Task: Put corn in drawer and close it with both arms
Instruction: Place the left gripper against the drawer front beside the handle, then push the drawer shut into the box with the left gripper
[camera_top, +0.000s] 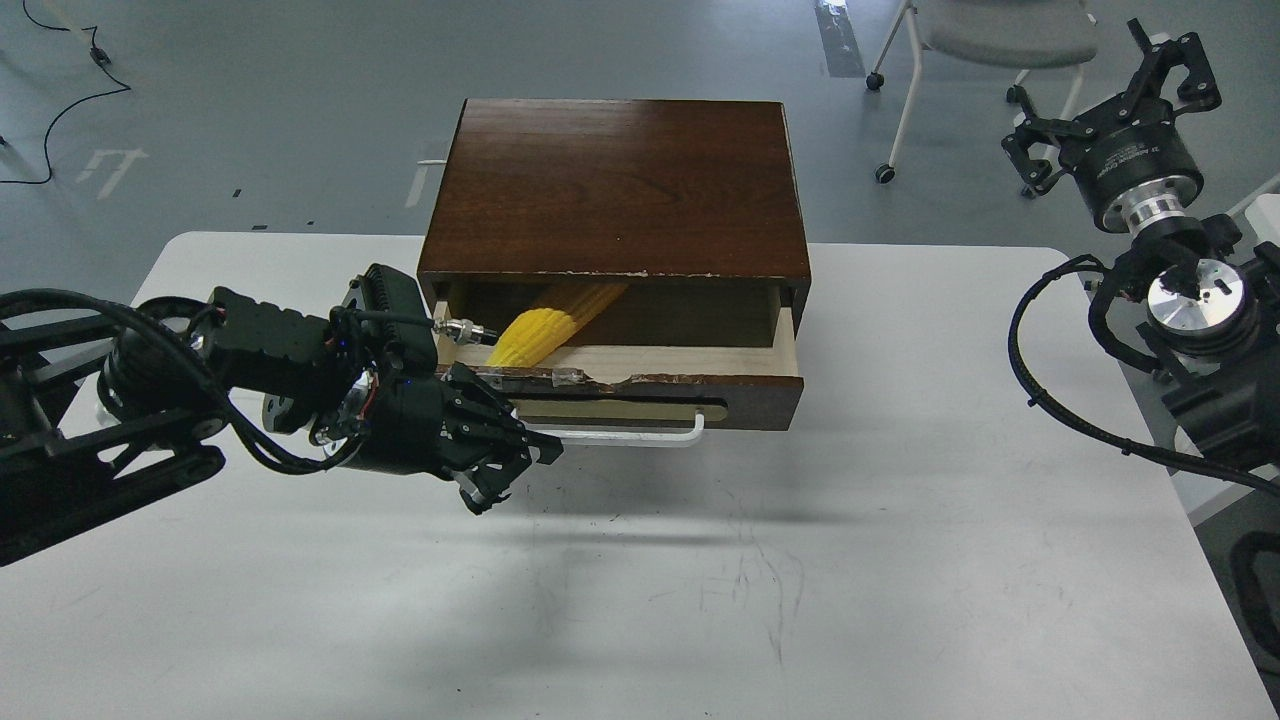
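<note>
- Tabletop (900, 560): white, scuffed with faint dark marks toward its near middle.
- Left hand (505, 470): black claw at the end of the left arm, low over the tabletop left of centre, just in front of the drawer's left end and beside the left end of the handle; fingers curled close together around nothing. Whether it touches the handle cannot be told.
- Handle (640, 436): white bar on a tan oval plate across the drawer front.
- Drawer (700, 388): dark brown front with chipped, taped top edge, pulled partly out toward the near edge; pale wood inside.
- Corn (545, 330): bright yellow, ribbed, lying aslant inside the drawer's left half, its far end under the cabinet top.
- Cabinet (615, 185): dark wood box at the far middle of the tabletop.
- Right hand (1175, 75): raised beyond the far right corner, well apart from the drawer, fingers spread, empty.
- Chair (990, 40): on the floor beyond the far edge.
</note>
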